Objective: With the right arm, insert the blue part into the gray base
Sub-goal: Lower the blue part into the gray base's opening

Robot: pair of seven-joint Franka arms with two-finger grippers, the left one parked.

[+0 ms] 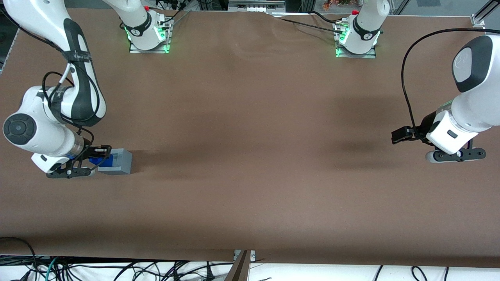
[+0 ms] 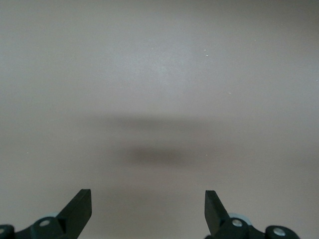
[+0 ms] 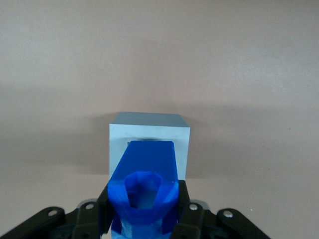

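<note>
The gray base (image 1: 117, 160) is a light-gray cube on the brown table at the working arm's end. My right gripper (image 1: 97, 156) hangs right over it, shut on the blue part (image 1: 102, 159). In the right wrist view the blue part (image 3: 144, 186) sits between the two black fingers (image 3: 105, 209), its lower end reaching into the square recess in the top of the gray base (image 3: 148, 134). Whether it is fully seated I cannot tell.
The brown table (image 1: 250, 156) stretches wide toward the parked arm's end. Two arm bases with green lights (image 1: 148, 35) stand at the edge farthest from the front camera. Cables lie below the near edge (image 1: 117, 271).
</note>
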